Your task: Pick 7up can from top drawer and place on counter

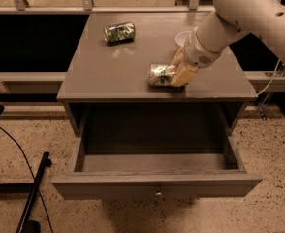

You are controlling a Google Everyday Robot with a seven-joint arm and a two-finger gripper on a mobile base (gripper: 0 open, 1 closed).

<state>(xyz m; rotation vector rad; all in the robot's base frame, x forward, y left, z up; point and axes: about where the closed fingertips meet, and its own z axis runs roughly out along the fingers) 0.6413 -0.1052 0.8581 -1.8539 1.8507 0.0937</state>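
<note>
The 7up can [161, 75], pale silver with green patches, lies on its side on the counter [113, 67] near the front edge, right of centre. My gripper [177, 72] is at the can's right end with its tan fingers [185, 73] around it, opening to let go of the can. The top drawer [154, 184] stands pulled out below the counter, and its inside shows nothing in it.
A darker green can [119, 32] lies on its side at the counter's back left. A white cup-like thing [182, 38] sits behind my gripper. A dark stand and cable [31, 188] are on the floor at the left. A rail runs behind the counter.
</note>
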